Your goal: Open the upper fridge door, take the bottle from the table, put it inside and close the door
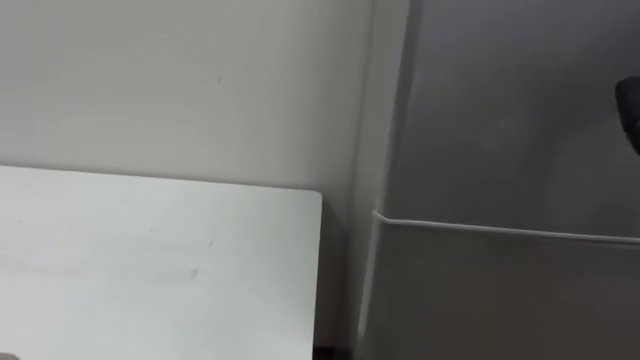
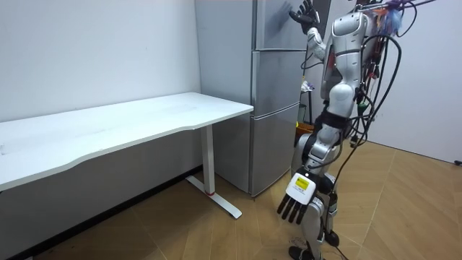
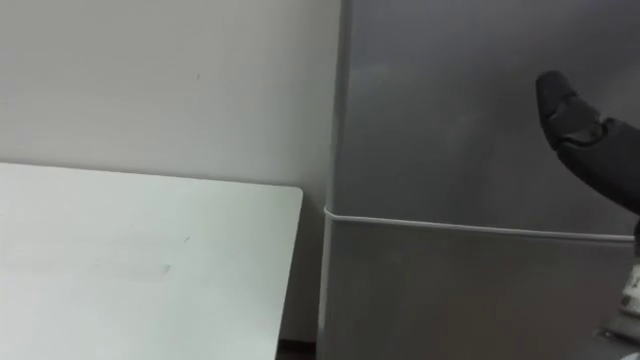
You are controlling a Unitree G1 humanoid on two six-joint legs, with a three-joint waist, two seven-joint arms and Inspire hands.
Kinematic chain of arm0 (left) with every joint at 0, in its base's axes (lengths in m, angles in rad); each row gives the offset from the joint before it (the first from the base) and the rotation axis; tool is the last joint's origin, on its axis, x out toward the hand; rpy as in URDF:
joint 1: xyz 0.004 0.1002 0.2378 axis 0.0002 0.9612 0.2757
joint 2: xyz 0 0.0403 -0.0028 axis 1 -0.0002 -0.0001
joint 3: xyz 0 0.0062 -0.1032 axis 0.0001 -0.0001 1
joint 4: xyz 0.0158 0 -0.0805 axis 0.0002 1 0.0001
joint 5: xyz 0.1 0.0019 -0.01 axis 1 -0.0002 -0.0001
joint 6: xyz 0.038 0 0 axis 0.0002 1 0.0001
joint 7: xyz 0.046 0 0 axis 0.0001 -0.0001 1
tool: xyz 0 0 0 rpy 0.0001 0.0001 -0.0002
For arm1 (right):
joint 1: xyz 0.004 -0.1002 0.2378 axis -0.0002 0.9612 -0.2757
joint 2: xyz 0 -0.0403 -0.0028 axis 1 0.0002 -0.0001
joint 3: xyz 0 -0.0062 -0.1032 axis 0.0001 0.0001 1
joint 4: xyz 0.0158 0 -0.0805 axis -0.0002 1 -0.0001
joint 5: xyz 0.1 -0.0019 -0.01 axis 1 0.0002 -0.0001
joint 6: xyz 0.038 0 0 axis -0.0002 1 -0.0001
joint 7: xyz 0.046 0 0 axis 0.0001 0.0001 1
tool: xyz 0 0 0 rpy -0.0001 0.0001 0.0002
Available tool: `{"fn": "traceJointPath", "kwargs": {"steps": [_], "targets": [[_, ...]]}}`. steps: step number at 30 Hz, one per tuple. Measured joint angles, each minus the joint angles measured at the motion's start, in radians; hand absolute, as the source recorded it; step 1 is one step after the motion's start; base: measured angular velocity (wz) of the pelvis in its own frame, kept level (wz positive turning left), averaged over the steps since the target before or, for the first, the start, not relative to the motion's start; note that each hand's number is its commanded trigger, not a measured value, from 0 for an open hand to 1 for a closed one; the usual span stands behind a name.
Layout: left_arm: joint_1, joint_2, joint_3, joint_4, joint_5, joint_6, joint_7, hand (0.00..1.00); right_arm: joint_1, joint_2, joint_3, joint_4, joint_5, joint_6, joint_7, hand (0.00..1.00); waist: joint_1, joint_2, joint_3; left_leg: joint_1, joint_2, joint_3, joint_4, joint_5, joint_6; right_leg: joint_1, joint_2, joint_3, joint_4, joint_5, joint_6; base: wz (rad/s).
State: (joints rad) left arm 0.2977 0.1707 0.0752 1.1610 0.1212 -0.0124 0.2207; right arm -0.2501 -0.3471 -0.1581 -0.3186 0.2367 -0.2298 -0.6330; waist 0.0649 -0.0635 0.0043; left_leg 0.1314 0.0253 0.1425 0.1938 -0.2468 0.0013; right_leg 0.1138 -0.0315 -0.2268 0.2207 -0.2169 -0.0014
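I stand close in front of a tall grey fridge (image 2: pixel 274 79) whose doors are shut. Its upper door (image 3: pixel 470 100) meets the door below at a thin pale seam (image 3: pixel 480 229). My right hand (image 3: pixel 585 140) is raised against the upper door, black fingers spread and straight, holding nothing; the room view has the same hand (image 2: pixel 304 16) high on the fridge front, and its edge (image 1: pixel 630 110) peeks in at the right of the left eye view. My left hand (image 2: pixel 297 198) hangs low by my leg with straight fingers and nothing in it.
A white desk (image 1: pixel 150 260) stands to the left of the fridge, against a pale wall (image 1: pixel 180 80); a narrow gap separates its corner from the fridge side. In the room view the desk (image 2: pixel 108 123) stands on white legs over a wooden floor (image 2: pixel 404 209).
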Motion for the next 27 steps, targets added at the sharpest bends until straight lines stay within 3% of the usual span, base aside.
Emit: {"fn": "traceJointPath", "kwargs": {"steps": [6,16,27], "targets": [[-0.008,0.008,0.0,-0.023,0.003,0.037,-0.02,0.0,-0.054,-0.01,0.025,0.058,-0.004,0.02,-0.019,0.0,0.004,-0.002,0.0012,-0.001,0.0,-0.004,0.006,0.0,0.0,0.001,-0.001,-0.001,-0.001,0.0,0.0,0.01],[-0.043,0.022,0.001,-0.035,0.09,0.06,-0.085,0.0,-0.111,-0.01,0.041,0.2,-0.079,0.038,-0.031,0.0,0.023,-0.016,0.0054,-0.004,-0.001,-0.006,0.013,0.004,0.001,0.0,-0.002,-0.002,-0.004,0.006,-0.004,-0.01],[-0.031,0.041,0.001,-0.127,0.113,0.101,-0.107,0.0,-0.142,-0.017,0.059,0.336,-0.247,0.037,-0.045,0.0,0.023,-0.023,-0.0006,-0.019,0.001,-0.003,0.016,0.01,0.005,-0.009,0.0,-0.002,-0.014,0.029,-0.005,0.0]]}}
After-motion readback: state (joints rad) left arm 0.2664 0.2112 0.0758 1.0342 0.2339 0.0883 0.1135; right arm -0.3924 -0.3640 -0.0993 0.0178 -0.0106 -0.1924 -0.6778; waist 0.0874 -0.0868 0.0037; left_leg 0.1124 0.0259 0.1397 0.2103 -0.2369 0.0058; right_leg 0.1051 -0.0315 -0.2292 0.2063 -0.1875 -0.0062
